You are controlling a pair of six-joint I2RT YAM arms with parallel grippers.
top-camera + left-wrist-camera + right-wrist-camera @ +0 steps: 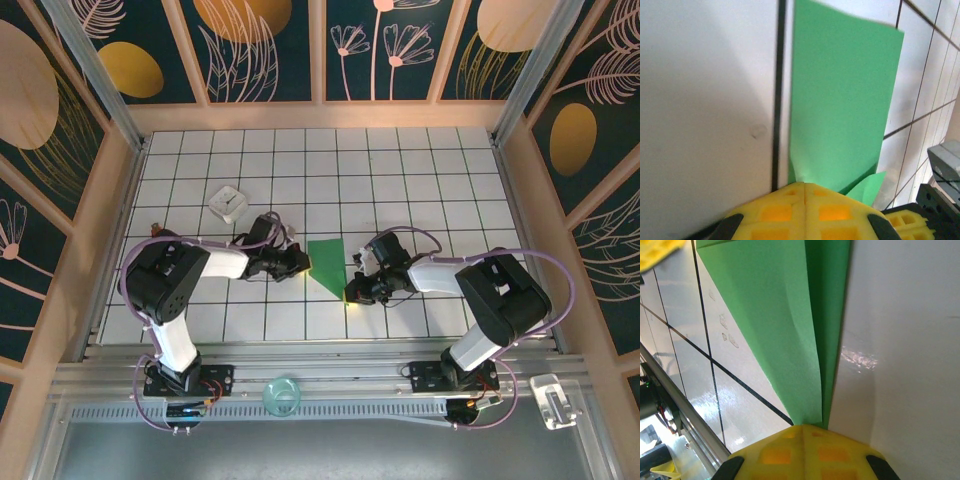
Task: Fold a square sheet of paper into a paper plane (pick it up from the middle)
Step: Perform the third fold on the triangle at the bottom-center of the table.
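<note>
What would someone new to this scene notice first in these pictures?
The bright green paper, folded into a narrow wedge, lies in the middle of the white tiled table. The left claw meets its left edge and the right claw its near tip, both closed. A small white clock sits farther back on the left.

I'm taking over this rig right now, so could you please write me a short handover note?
Left tool: shut, tips at the left edge of the green paper.
Right tool: shut, tips at the paper's narrow near point.
Paper: lies on the tiles between the two tools.
Done: sheet folded into a tapered wedge.
Left: the remaining folds to make a narrow plane.
</note>
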